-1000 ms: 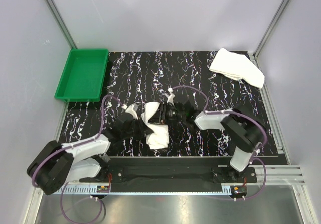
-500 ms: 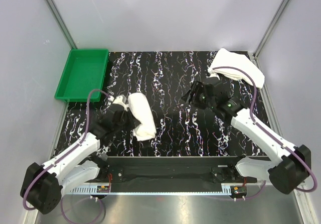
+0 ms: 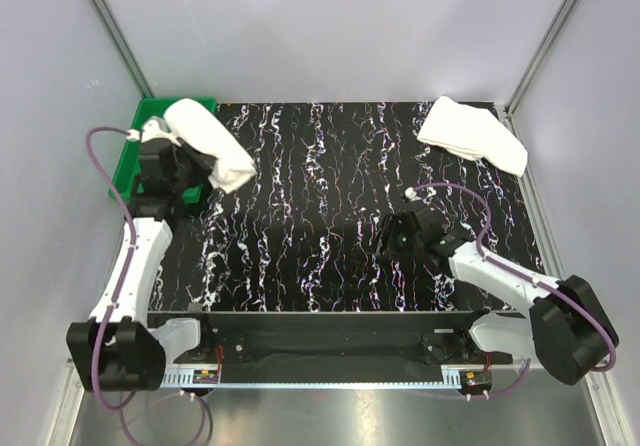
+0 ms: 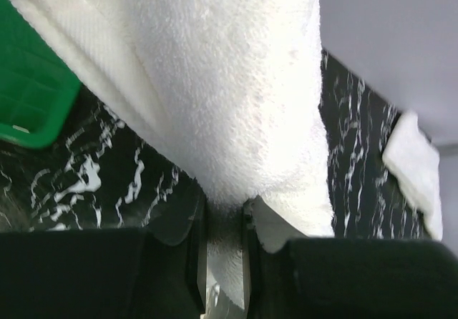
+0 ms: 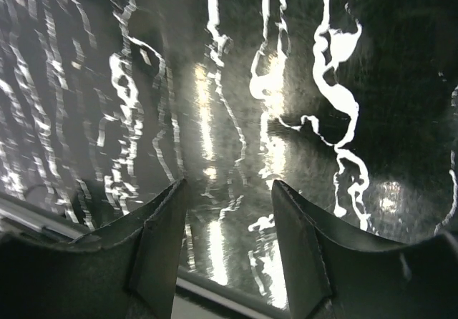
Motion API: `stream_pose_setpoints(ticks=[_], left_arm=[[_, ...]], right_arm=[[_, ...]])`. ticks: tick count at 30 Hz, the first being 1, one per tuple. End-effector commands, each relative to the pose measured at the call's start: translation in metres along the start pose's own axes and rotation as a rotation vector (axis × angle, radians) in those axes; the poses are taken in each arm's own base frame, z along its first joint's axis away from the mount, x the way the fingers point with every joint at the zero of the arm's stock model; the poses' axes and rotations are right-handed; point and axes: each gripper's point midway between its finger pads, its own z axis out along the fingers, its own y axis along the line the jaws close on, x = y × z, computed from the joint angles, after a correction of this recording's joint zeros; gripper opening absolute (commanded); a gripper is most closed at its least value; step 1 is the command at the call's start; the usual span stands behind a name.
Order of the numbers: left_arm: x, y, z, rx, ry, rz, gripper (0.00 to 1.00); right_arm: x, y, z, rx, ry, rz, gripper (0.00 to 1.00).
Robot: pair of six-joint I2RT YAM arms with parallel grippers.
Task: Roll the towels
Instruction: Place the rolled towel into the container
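Left gripper (image 4: pixel 223 219) clamped on rolled towel (image 3: pixel 208 144), held over green tray (image 3: pixel 122 176) right rim, long axis slanting off the tray; right gripper (image 5: pixel 227 190) agape, empty, second towel (image 3: pixel 472 136) lying opposite the tray, beyond and nearest this arm.

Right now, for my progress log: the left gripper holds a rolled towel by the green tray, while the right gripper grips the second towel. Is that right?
No: the right gripper is open and empty above the black mat, as the right wrist view shows; the second towel lies apart at the far right corner. The left gripper does hold a rolled towel by the green tray.
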Motion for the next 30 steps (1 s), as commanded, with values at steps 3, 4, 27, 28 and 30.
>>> stream_pose_setpoints(ticks=[3,4,27,28,30], left_arm=[[-0.106,-0.019,0.031,0.166,-0.243,-0.152,0.00],[-0.122,-0.024,0.035,0.201,-0.298,-0.155,0.00],[-0.211,0.091,0.241,-0.002,-0.750,-0.389,0.00],[-0.210,0.096,0.246,-0.027,-0.745,-0.383,0.00],[-0.210,0.102,0.262,-0.036,-0.741,-0.377,0.00]], right_arm=[[0.000,0.006,0.024,-0.085,-0.032,-0.083,0.58],[-0.003,0.014,0.025,-0.122,-0.040,-0.091,0.57],[0.008,0.031,0.060,-0.209,0.087,-0.170,0.51],[0.008,0.032,0.061,-0.215,0.095,-0.169,0.50],[0.008,0.032,0.063,-0.213,0.098,-0.167,0.50]])
